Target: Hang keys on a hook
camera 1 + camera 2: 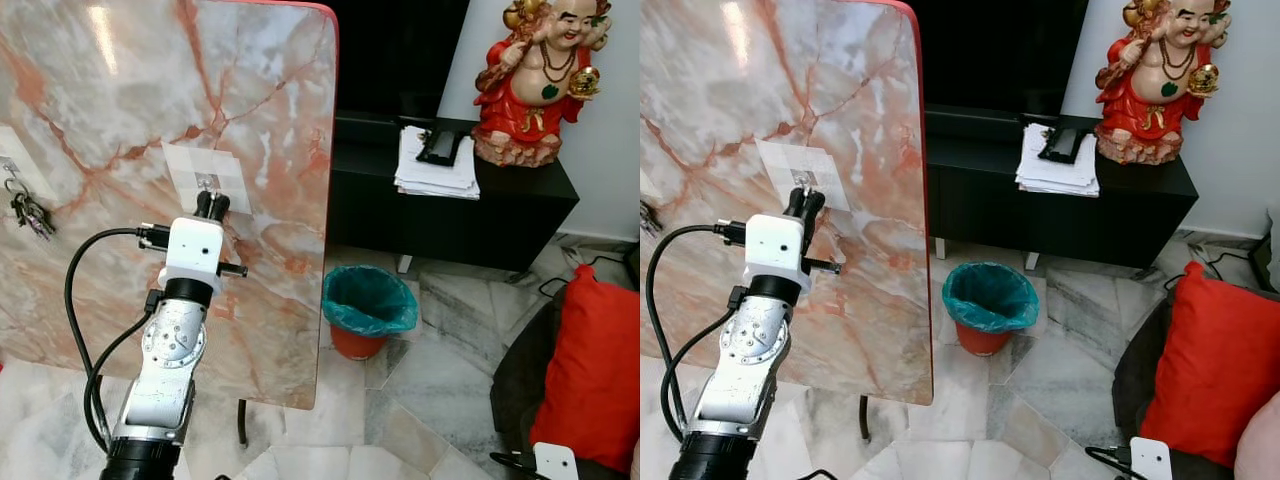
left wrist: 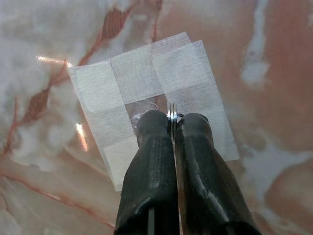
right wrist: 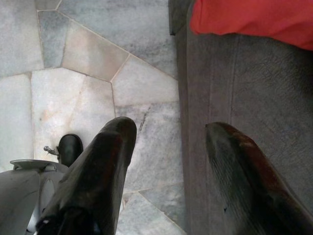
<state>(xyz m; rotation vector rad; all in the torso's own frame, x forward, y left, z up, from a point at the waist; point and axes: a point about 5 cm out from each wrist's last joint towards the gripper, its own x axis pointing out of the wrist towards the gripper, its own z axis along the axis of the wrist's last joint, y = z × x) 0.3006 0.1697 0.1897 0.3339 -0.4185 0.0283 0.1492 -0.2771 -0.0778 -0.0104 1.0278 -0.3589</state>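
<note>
1. Marble-patterned board stands upright before us, and our left gripper is raised against it with its jaws pressed together on a thin metal key ring, whose edge shows in the slit between them.
2. Just ahead of those jaws a small clear hook sits on a patch of white tape stuck to the board; the ring touches or nearly touches it, and we cannot tell whether it is over the hook.
3. Off to the left of the jaws, another bunch of keys already hangs on the board.
4. Our right gripper hangs idle over the stone floor, jaws apart and empty.
5. We judge the carry done; seating the ring, letting go and backing off remain.
</note>
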